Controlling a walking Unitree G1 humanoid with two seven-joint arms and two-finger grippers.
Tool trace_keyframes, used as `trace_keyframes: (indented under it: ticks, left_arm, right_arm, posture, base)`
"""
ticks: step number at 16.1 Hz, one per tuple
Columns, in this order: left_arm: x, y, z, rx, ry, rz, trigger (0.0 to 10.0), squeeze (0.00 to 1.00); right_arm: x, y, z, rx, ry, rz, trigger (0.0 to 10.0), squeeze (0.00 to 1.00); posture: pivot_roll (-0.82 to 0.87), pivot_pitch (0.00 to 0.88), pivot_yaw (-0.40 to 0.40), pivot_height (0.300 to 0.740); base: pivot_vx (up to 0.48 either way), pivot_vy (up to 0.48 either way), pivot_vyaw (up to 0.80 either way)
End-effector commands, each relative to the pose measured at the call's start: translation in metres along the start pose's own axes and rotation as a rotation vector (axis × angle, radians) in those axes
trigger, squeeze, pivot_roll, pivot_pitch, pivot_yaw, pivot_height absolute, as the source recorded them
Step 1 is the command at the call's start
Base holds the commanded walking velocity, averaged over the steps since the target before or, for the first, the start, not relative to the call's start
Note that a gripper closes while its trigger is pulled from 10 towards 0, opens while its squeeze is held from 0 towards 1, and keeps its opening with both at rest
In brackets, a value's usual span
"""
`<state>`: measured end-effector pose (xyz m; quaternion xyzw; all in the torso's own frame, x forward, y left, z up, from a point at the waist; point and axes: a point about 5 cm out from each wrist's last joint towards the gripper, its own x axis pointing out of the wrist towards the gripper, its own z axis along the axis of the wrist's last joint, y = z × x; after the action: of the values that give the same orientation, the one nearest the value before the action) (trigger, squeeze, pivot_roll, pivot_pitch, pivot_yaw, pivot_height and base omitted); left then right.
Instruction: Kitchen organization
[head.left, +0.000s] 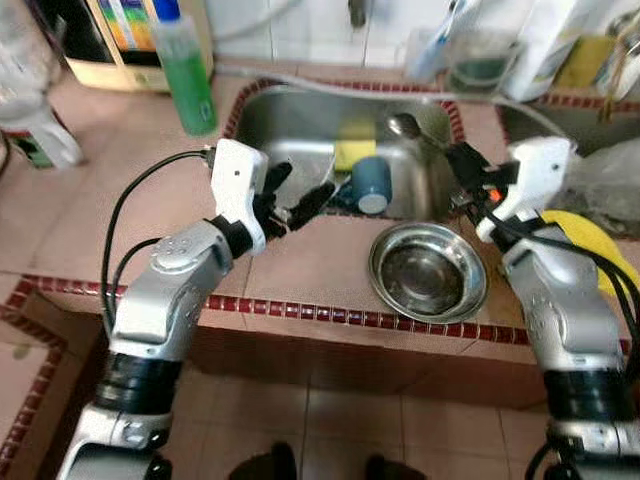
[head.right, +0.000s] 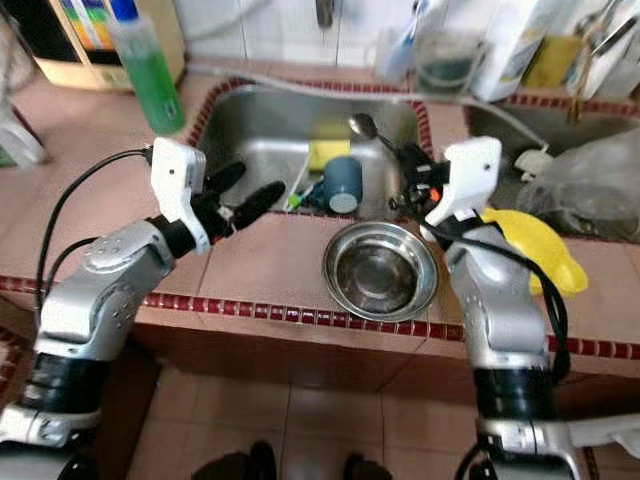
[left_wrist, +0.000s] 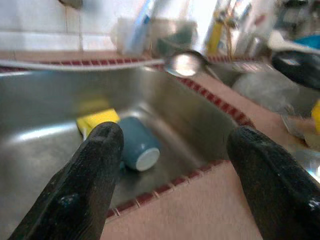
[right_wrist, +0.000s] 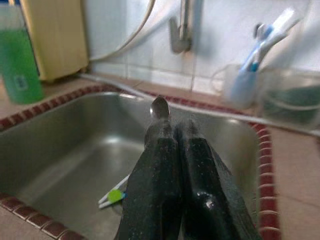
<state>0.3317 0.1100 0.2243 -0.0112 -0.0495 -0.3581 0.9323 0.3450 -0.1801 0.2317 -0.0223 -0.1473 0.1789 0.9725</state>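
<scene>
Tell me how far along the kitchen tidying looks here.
Done: a steel bowl sits on the counter. In hand: the right hand is shut on a spoon above the sink. Left: a blue cup and yellow sponge lie inside; the left hand is open.

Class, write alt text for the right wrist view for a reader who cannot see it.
The right gripper holds a metal spoon in shut jaws over a steel sink. Behind stand a green bottle, a tap and a cup of toothbrushes.

Head cameras downward over sink (head.left: 300, 130); both wrist cameras close, sinkward.
</scene>
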Motion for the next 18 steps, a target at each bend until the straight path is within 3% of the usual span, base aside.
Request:
trace_keyframes:
  ticks: [1,4,8,9,10,18]
  left_arm:
    - [-0.0027,-0.0042,-0.0002,0.011,0.019,-0.031,10.0,0.00]
    - [-0.0066,-0.0060,0.0019,0.020,0.029,-0.047,10.0,0.00]
    - [-0.0084,-0.0083,0.0029,0.015,0.032,-0.052,10.0,0.00]
    - [-0.0083,-0.0082,0.0032,0.014,0.034,-0.051,10.0,0.00]
    - [-0.0083,-0.0079,0.0038,0.012,0.033,-0.050,10.0,0.00]
    - [-0.0069,-0.0064,0.0065,0.012,0.023,-0.047,10.0,0.00]
  right_arm:
    - [0.0015,-0.0023,0.0004,0.007,0.014,0.020,10.0,0.00]
    - [0.0102,-0.0032,0.0008,0.091,0.032,0.060,10.0,0.00]
    - [0.0110,-0.0025,0.0007,0.080,0.033,0.090,10.0,0.00]
    - [0.0106,-0.0023,0.0004,0.084,0.036,0.094,10.0,0.19]
    - [0.0105,-0.0027,0.0003,0.088,0.037,0.098,10.0,0.98]
    - [0.0106,-0.0068,0.0025,0.086,0.022,0.095,10.0,1.00]
  posture:
    - [-0.02,0.299,0.001,0.740]
    - [-0.02,0.306,-0.001,0.740]
    - [-0.02,0.309,-0.002,0.740]
    - [-0.02,0.308,0.000,0.740]
    - [-0.02,0.310,0.000,0.740]
    - [-0.02,0.298,0.004,0.740]
  base:
    - [0.000,0.000,0.00]
    - [0.000,0.000,0.00]
    - [0.000,0.000,0.00]
    - [0.000,0.000,0.00]
    - [0.000,0.000,0.00]
    - [0.000,0.000,0.00]
